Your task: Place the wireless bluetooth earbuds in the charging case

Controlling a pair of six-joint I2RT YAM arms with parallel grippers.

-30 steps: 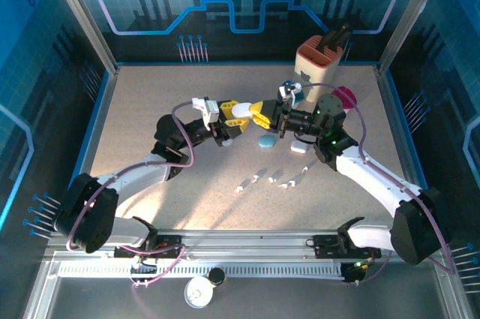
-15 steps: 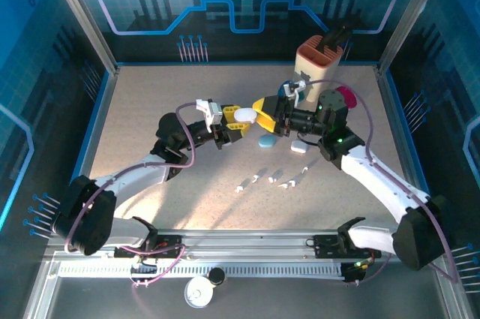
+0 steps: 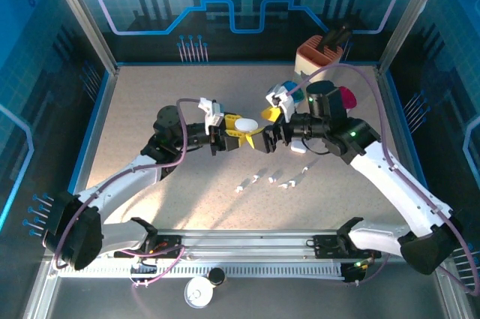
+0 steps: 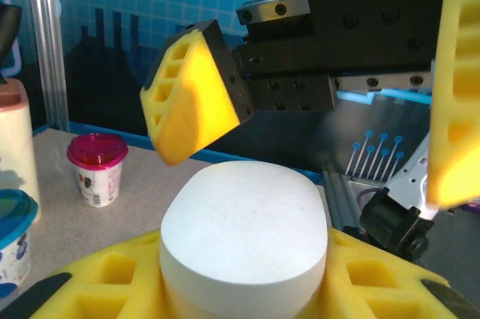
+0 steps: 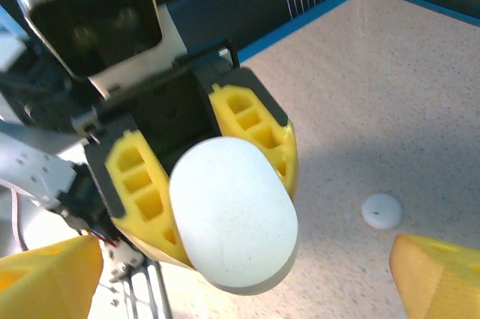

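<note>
A white pebble-shaped charging case [image 3: 245,122] hangs above the table's middle, with my left gripper [image 3: 241,128] shut on it. In the left wrist view the case [image 4: 244,233] sits between my yellow fingers [image 4: 105,278], its lid closed. My right gripper [image 3: 265,128] faces it, open, with one finger on either side of the case and no contact. In the right wrist view the case [image 5: 232,210] fills the middle and my own fingertips [image 5: 46,274] stand far apart. Several tiny white earbuds [image 3: 259,177] lie loose in a row on the table in front of both grippers.
Another white case [image 3: 298,148] lies under the right wrist. A pink cup [image 3: 346,96], a blue-lidded cup [image 3: 289,88] and a tan holder [image 3: 319,52] stand at the back right. A small white disc [image 5: 382,210] lies on the tabletop.
My right gripper, which was shut on the white case's end, has opened wide and let go. Both arms have shifted, and the case now sits slightly nearer, held by the left gripper alone.
</note>
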